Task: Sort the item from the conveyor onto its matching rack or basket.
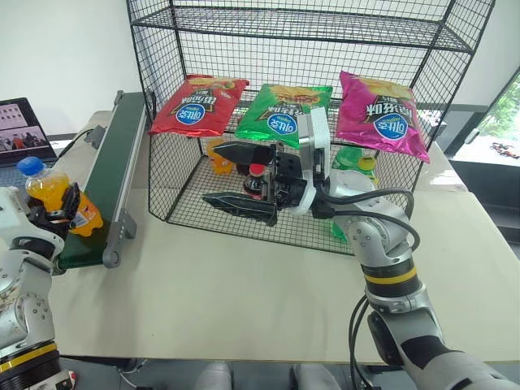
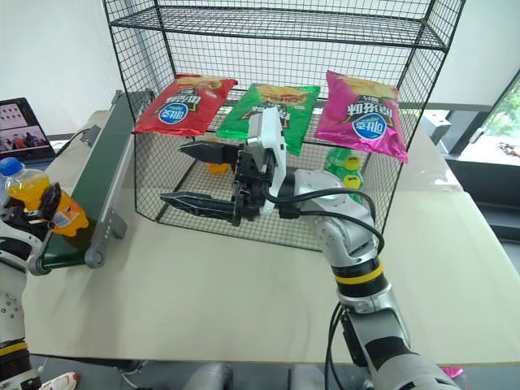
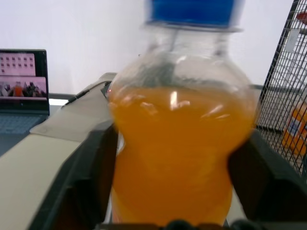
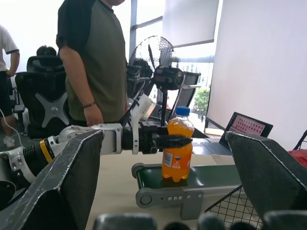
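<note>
Gripping the small clear plastic bottle of orange soda with blue cap and orange label, the left pincer is clamped on its waist at the near end of the long dark green conveyor belt.

The right pincer is held level with its black fingers spread apart, pointing toward the conveyor, in front of the tall black wire-mesh rack. Glossy chip bags lie on the rack's tier. Bare beige tabletop stretches between both arms.
</note>
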Controlling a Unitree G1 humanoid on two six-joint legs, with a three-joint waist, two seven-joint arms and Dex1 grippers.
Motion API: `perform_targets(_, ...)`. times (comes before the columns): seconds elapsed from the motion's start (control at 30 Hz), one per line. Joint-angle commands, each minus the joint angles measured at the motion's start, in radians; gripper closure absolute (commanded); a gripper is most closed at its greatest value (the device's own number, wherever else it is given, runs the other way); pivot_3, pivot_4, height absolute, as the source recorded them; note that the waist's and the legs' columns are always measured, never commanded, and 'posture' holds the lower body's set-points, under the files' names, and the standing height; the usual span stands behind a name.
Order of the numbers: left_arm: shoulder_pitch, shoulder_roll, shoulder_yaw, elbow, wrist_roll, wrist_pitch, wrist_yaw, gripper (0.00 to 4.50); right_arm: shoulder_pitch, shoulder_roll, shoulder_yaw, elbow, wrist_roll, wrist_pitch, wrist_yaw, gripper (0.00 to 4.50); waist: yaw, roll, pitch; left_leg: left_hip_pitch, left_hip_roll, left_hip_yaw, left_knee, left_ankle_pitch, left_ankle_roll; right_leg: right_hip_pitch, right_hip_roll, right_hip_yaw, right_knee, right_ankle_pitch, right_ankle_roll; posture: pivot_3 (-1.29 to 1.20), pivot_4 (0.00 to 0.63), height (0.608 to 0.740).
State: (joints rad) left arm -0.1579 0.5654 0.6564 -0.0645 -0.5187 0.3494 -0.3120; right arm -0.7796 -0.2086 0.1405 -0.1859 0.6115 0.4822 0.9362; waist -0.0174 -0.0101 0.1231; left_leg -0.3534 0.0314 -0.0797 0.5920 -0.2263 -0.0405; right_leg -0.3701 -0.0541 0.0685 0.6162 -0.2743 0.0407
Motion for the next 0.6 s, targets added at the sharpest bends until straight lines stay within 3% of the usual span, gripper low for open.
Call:
perform_targets(0.03,-0.001,0.004,0.012,-0.050,-0.026,-0.008,-0.006,2.11,-0.004,-0.001,-0.025,-0.041,0.018,-0.014,-0.011,0.00,0.001,0.000,0.000,0.000,0.000,0.000,0.000,0.000,0.000,0.000,0.000,0.000,0.000,0.000,0.000,0.00,0.150,0.738)
perform_targets(0.2,0.046,0.004,-0.008,-0.217,-0.089,0.090,0.010,2.11,0.028,-0.033,-0.015,-0.059,-0.029,-0.012,-0.051,0.00,0.001,-0.001,0.000,-0.001,0.000,0.000,0.000,0.000,0.000,0.000,0.000,0.000,0.000,0.000,0.000,0.00,0.150,0.738)
perform_targets(0.4,0.085,0.016,-0.105,-0.461,-0.211,0.262,0.014,2.11,0.186,-0.101,0.019,-0.124,-0.138,-0.027,-0.132,0.00,0.003,-0.003,0.000,-0.001,0.000,0.000,0.000,0.000,0.000,0.000,-0.001,0.000,-0.002,0.000,0.000,0.00,0.150,0.738)
perform_targets(0.5,0.051,-0.004,-0.188,-0.473,-0.200,0.280,0.023,2.11,0.236,-0.100,0.042,-0.150,-0.196,-0.031,-0.189,0.00,-0.001,-0.002,0.001,-0.001,0.000,0.000,0.000,0.000,0.000,0.000,0.000,0.000,-0.002,0.000,0.000,0.00,0.150,0.738)
perform_targets(0.6,-0.012,-0.043,-0.296,-0.404,-0.103,0.229,0.048,2.11,0.264,-0.086,0.060,-0.158,-0.245,-0.020,-0.251,0.00,-0.002,-0.001,0.001,-0.001,0.000,0.000,0.000,0.000,0.000,0.000,0.000,0.000,-0.001,0.000,0.000,0.00,0.150,0.738)
